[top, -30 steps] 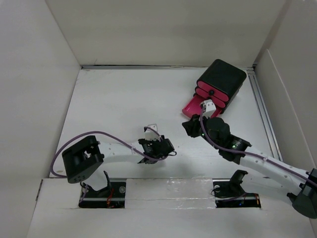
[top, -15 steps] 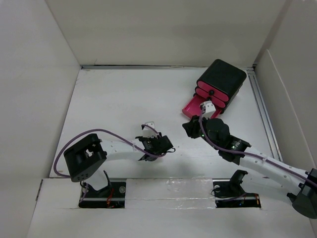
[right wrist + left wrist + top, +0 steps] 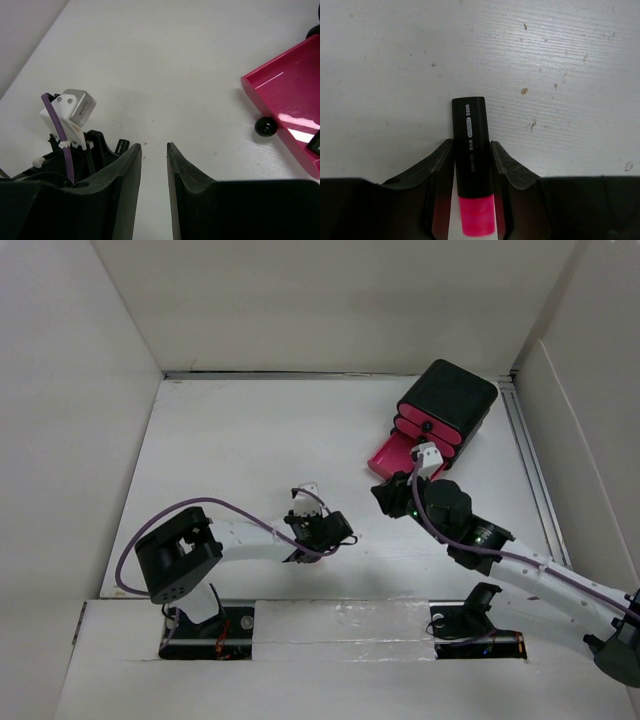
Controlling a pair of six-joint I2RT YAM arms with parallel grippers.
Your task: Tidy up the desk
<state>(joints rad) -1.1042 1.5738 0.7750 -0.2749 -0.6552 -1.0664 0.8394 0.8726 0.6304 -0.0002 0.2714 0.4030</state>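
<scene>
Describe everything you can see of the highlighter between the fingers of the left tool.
The highlighter is a short, thick pen. It is mostly glossy black plastic, with a bright pink section at the near end. Small white print on the black part includes "S600". It points straight away from the wrist camera, over the white desk. The left tool has one black finger against each side of it. Whether it rests on the desk cannot be told.

One desk (image 3: 250, 440). Two robot arms on it, the left arm (image 3: 245, 538) and the right arm (image 3: 530, 565). One highlighter (image 3: 472, 165). One black box (image 3: 450, 395), seemingly with three pink drawers, one drawer (image 3: 292, 95) open.
</scene>
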